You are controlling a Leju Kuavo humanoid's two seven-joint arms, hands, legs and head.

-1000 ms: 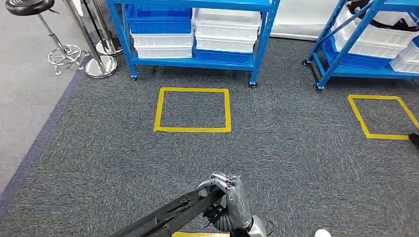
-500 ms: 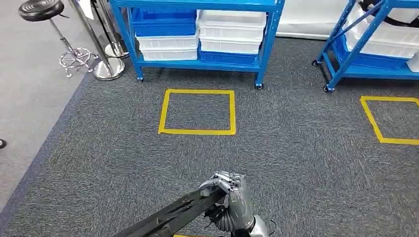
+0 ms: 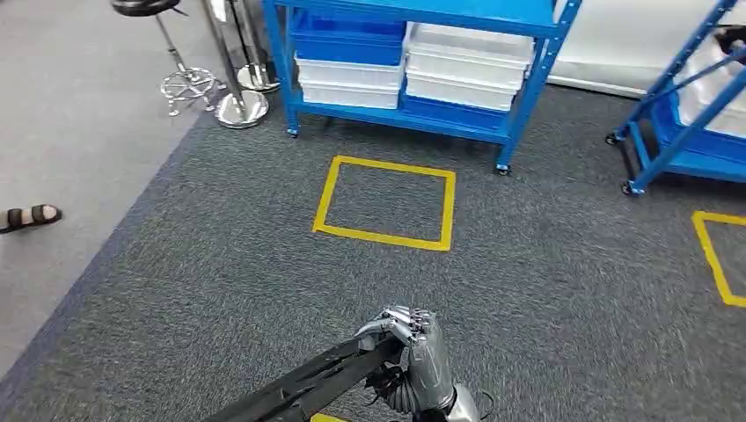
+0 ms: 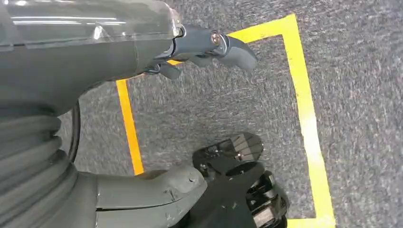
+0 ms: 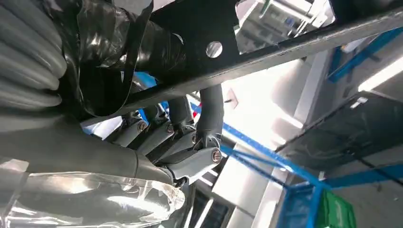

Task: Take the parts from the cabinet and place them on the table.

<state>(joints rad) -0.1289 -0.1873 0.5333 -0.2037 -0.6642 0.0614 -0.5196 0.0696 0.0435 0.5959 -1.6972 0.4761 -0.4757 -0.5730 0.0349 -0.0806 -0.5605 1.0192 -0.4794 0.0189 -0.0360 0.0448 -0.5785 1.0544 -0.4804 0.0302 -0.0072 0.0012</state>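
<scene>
the robot's right hand [image 3: 413, 352] holds a long black metal part [image 3: 308, 382] low in the head view, its fingers [image 3: 396, 321] curled over the upper end of the bar, which slants down toward the lower left edge of the picture. in the right wrist view the same hand [image 5: 176, 137] has its dark fingers [image 5: 211, 114] hooked around the flat black bar [image 5: 285, 42], which has a round hole drilled through it near the grip.

the left hand [image 4: 142, 47] hangs above the grey carpet [image 3: 545, 290]; its thick grey thumb [image 4: 157, 192] and darker fingers [image 4: 228, 45] stand apart with nothing between them. below it a yellow tape outline [image 4: 304, 118] is stuck to the floor.

ahead, in the head view, a square of yellow tape [image 3: 387, 202] marks the carpet in front of a blue steel shelving unit [image 3: 422, 13] on small castors. its bottom shelf carries stacked plastic bins: a blue bin [image 3: 347, 44] over white bins [image 3: 350, 81] on the left side, white bins [image 3: 466, 61] over a blue one on the right side. a second blue rack [image 3: 686, 123] stands well apart to the right, with part of another yellow tape mark [image 3: 717, 255] on the floor before it.

to the left of the shelving, on the lighter grey floor, stand a black stool [image 3: 163, 44] with a chrome base and chrome stanchion posts [image 3: 233, 79]. a person's sandalled foot [image 3: 26, 216] shows at the left edge of the head view.
</scene>
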